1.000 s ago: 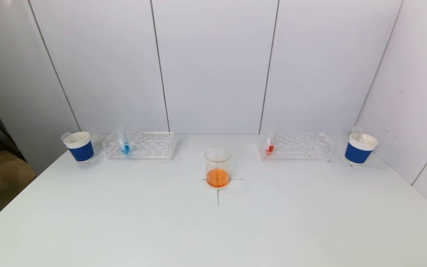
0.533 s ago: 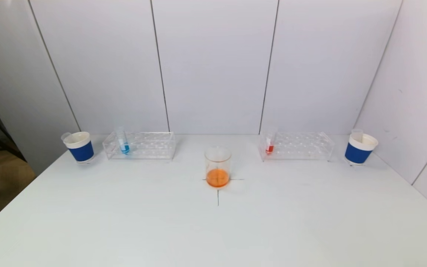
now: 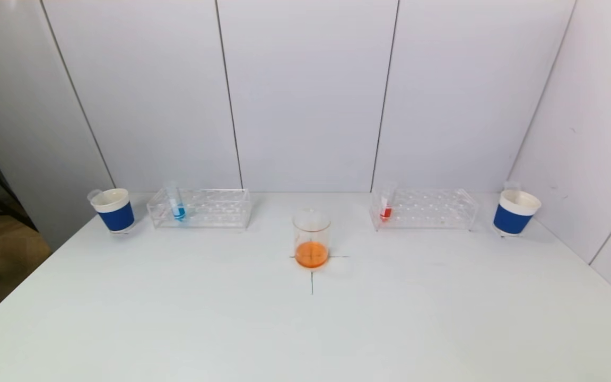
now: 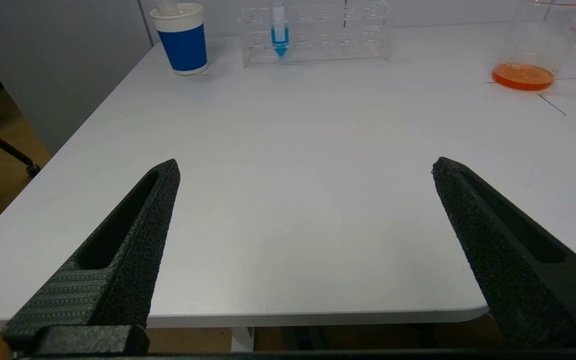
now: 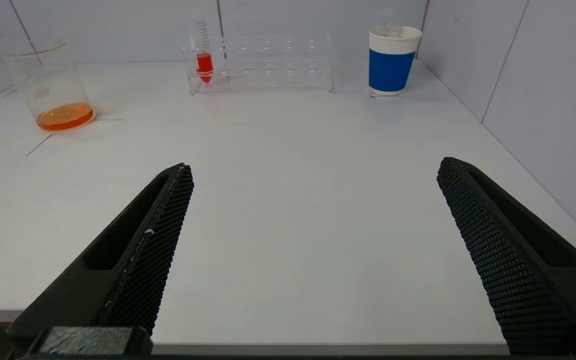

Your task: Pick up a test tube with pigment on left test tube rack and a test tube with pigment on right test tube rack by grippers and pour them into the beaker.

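At the bench's (image 3: 305,329) near edge both the left claw (image 4: 305,167) and right claw (image 5: 315,167) hang spread apart with nothing between them, bare surface stretching ahead to the beaker (image 3: 311,239), the blue tube (image 3: 176,201) in the left rack (image 3: 215,209) and the red tube (image 3: 386,204) in the right rack (image 3: 438,209) by the far wall.

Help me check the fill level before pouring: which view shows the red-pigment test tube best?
The right wrist view: the red-pigment test tube stands near and unobstructed at one end of its rack, graduations visible above the liquid. The head view shows it small. The left wrist view catches only a red sliver at the frame edge, past the beaker.
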`<action>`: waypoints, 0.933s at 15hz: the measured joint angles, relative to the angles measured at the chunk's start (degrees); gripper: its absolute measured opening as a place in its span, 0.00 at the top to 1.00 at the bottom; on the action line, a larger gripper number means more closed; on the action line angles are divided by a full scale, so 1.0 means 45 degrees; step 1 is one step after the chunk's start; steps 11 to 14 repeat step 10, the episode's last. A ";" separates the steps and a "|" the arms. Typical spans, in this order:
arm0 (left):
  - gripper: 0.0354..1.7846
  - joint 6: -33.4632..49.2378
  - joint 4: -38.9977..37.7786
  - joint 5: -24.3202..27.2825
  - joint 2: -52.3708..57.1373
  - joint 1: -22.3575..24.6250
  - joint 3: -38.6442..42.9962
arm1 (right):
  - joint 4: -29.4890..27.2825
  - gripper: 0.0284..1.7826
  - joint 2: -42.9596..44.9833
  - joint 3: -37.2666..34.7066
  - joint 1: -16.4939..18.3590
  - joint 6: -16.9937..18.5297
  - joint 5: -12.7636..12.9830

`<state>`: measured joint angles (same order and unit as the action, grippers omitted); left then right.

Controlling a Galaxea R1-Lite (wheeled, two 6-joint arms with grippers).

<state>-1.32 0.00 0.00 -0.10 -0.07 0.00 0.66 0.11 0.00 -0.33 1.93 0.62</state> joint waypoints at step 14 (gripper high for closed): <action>0.01 0.0000 0.0000 0.0000 0.0000 -0.0005 0.0000 | 0.0005 0.00 0.0000 0.0000 0.0005 0.0079 0.0076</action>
